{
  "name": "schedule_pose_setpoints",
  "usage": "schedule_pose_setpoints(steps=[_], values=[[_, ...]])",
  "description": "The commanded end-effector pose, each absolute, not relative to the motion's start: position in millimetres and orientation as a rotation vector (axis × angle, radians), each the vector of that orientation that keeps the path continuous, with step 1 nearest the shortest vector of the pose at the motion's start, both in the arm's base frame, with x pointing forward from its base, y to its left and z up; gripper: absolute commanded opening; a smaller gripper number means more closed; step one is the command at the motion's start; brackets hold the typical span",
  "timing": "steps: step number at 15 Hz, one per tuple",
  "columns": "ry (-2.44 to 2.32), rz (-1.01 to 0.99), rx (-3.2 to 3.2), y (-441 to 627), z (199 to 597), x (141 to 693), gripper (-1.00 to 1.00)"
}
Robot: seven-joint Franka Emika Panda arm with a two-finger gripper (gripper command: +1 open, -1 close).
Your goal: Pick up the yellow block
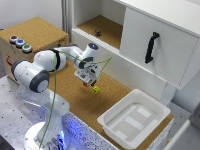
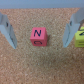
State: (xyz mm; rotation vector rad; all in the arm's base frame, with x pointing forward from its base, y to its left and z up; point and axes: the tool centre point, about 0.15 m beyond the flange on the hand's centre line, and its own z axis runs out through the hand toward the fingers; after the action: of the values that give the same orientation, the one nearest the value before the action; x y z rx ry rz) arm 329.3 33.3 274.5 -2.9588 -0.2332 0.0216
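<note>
The pincer (image 2: 42,30) hangs low over the cork-topped bench (image 1: 112,90) with its jaws spread wide and nothing held. In the wrist view the thing sitting squarely between the two fingers is a pink cube (image 2: 38,37) marked with a dark letter, not the target. The yellow block (image 2: 80,39) lies just outside one finger, barely hidden behind it and cut off by the picture's edge.

In the exterior view the yellow block (image 1: 96,89) rests on the cork just beside the pincer (image 1: 89,80), toward the bench's front edge and short of the white tray (image 1: 156,112) at the corner. The pink cube is not clearly separable there; a reddish speck under the fingers is probably it.

The main risk is plain: descending and closing here would seize the pink cube instead. A second risk is that descending straight down may bring the near finger onto the yellow block, knocking it sideways or tipping it. The block is small, so a slightly off-centre shift could also pinch only a corner and let it squirt free.
</note>
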Motion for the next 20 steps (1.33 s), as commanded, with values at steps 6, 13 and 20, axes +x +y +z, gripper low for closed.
schedule_pose_setpoints(steps=[6,13,20], values=[[-0.254,-0.059,-3.008,-16.1,290.3,331.6,1.00],[-0.411,-0.008,-2.993,-66.2,251.0,361.7,1.00],[-0.408,-0.010,-2.998,-57.8,219.4,392.0,1.00]])
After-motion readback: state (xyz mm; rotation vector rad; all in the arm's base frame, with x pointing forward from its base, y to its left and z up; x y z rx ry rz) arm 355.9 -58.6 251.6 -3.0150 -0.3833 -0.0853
